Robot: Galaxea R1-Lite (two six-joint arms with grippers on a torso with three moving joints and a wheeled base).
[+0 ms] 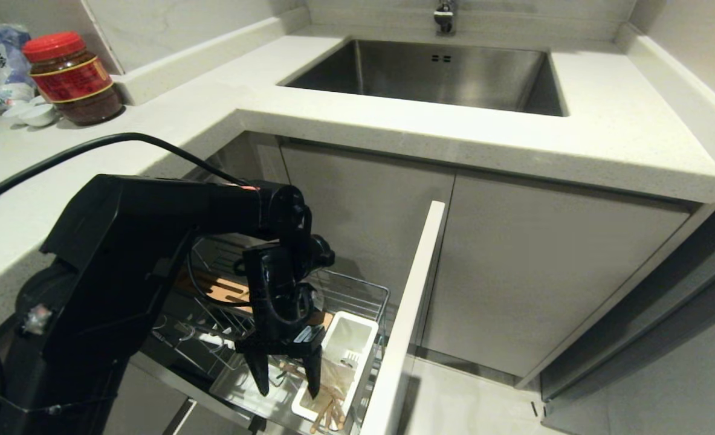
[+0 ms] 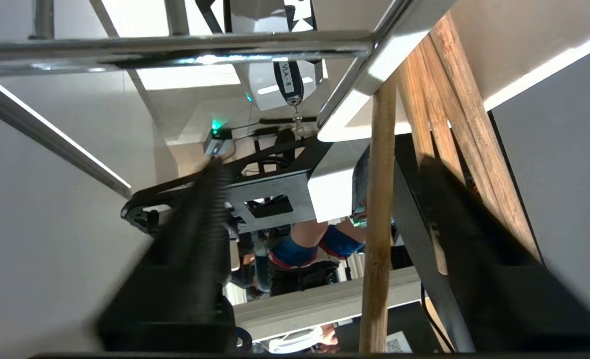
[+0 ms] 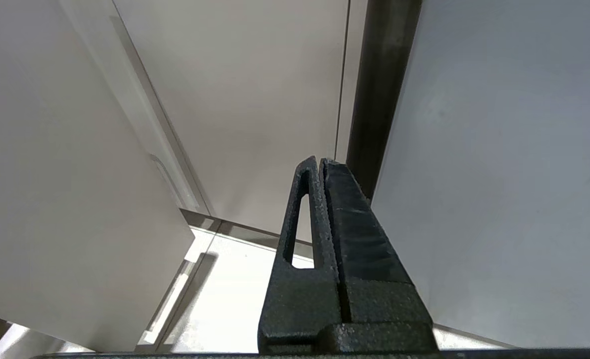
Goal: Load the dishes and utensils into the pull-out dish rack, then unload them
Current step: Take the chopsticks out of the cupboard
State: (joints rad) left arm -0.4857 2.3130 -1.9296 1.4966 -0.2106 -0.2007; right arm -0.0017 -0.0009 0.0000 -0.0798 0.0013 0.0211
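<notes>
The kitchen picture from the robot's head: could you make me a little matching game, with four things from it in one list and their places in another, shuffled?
Things:
1. Jar
2. Chopsticks
3. Left hand
4. Sink

Places:
A. Set into the countertop, under the tap
B. On the counter at far left, by the wall
C. In the white box of the pulled-out rack
D. Fingers spread, pointing down over the rack beside the white box

Pairs: 1-B, 2-C, 3-D, 4-A
</notes>
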